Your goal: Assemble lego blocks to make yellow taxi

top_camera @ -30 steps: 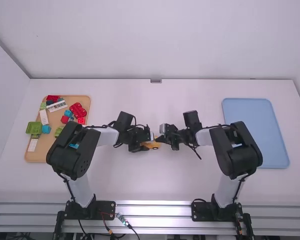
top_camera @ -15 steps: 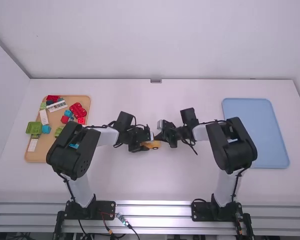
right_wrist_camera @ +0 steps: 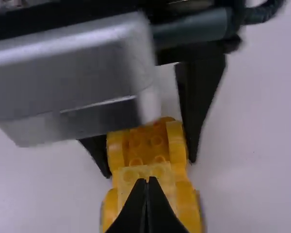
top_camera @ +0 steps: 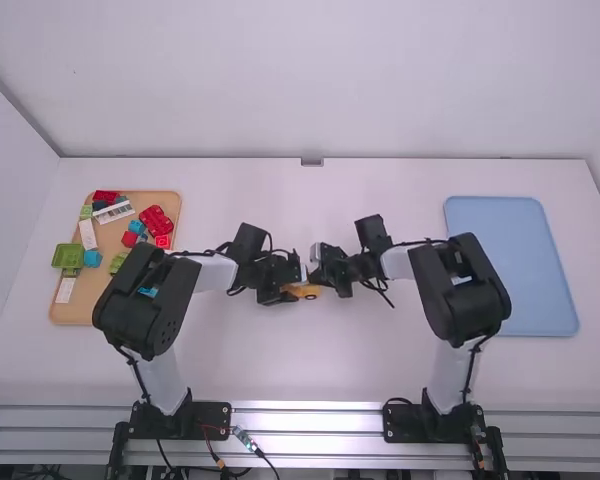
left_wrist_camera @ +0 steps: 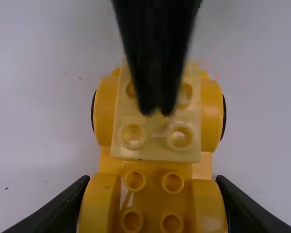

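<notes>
Sliding closer to the left gripper, the right gripper is pinching its empty fingers together over the pale yellow block. The left one is squeezing the yellow taxi between the arms.

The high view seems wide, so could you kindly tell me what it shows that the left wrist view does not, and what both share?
High view: a blue tray at the right, and at the left a tan board bearing red blocks, a green block and other pieces.

Left wrist view: the round studs on the pale yellow block.

Both: the yellow car, the left tool gripping it, the right tool and the white table.
</notes>
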Action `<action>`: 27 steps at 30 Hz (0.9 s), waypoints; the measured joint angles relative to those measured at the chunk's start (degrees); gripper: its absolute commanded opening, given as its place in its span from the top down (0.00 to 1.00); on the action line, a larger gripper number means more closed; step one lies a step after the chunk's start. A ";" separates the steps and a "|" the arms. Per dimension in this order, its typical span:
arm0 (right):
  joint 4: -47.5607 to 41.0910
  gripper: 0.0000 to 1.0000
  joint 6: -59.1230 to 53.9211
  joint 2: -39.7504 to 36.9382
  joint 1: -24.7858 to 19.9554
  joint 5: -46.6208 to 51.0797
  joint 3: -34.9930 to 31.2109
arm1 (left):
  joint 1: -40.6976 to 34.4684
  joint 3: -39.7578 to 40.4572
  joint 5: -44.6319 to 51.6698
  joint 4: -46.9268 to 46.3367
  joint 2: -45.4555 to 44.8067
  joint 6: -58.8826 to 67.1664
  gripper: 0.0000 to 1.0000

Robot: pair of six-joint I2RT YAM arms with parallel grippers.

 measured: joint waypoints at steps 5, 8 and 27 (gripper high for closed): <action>0.09 1.00 1.73 0.11 3.10 1.90 0.00 | 0.00 0.00 -0.24 0.31 0.00 -0.07 0.98; -0.28 1.00 2.25 0.98 3.30 2.78 -0.11 | 0.24 0.00 -0.37 0.57 0.00 -0.24 0.98; 5.73 1.00 -3.85 0.96 -5.84 -5.70 -6.25 | 0.22 0.07 -0.96 0.96 0.00 -0.20 0.98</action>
